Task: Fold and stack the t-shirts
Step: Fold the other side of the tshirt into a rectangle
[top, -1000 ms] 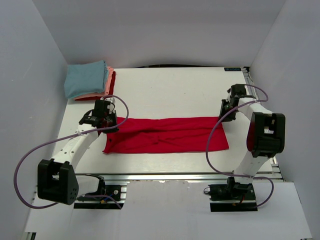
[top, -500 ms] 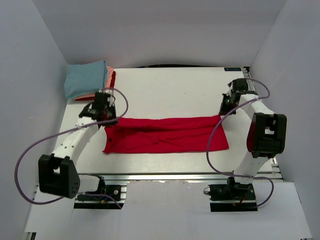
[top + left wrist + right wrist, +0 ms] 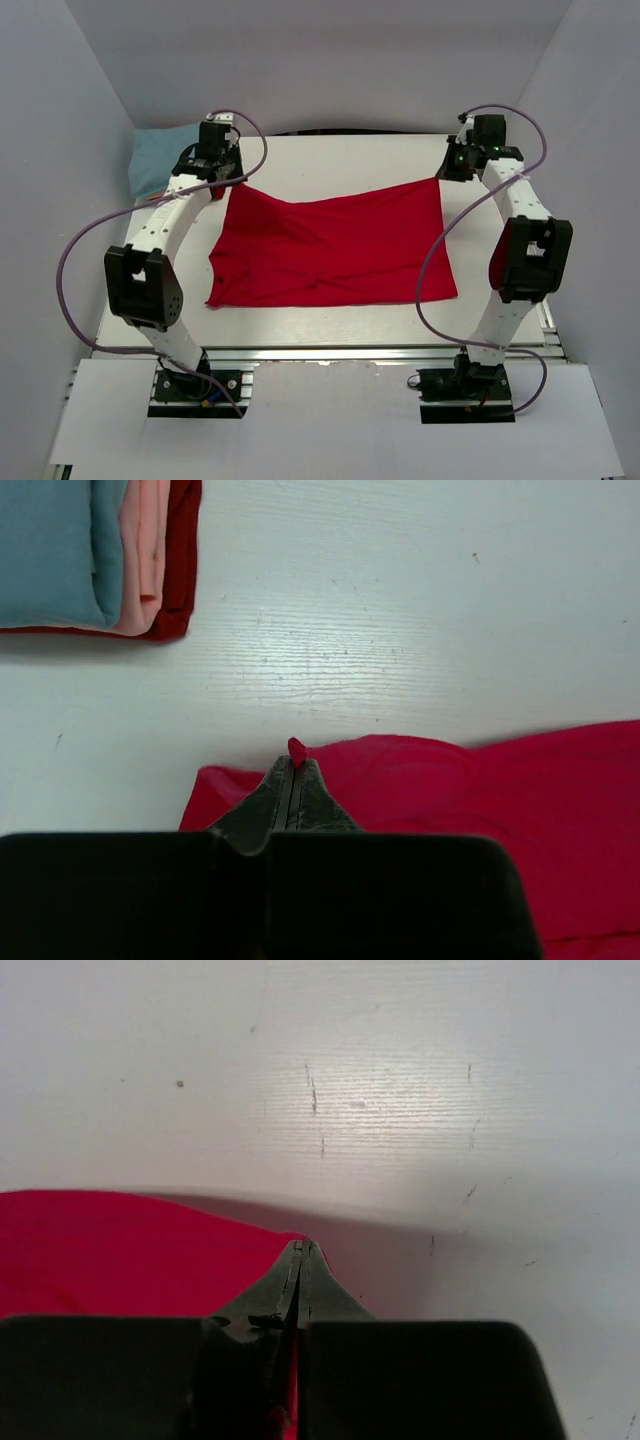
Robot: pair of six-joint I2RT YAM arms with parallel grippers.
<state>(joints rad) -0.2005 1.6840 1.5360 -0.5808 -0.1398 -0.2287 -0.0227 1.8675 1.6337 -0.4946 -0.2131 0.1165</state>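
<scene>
A bright red t-shirt (image 3: 330,245) is stretched between my two grippers, its far edge lifted off the table and its near edge lying flat. My left gripper (image 3: 232,182) is shut on the shirt's far left corner; a nub of red cloth (image 3: 296,748) pokes out past the shut jaws. My right gripper (image 3: 447,176) is shut on the far right corner, with red cloth (image 3: 120,1250) hanging to its left. A stack of folded t-shirts (image 3: 95,555), light blue over salmon-pink over red, lies at the back left, partly hidden by the left arm in the top view.
White walls close in the table (image 3: 340,160) on the left, back and right. The folded stack (image 3: 155,160) sits against the back left corner, close to my left arm. Purple cables loop off both arms.
Both grippers have carried the shirt's far edge toward the back of the table and lifted it, opening the narrow red band into a wide sheet. The right gripper closed on its corner.
</scene>
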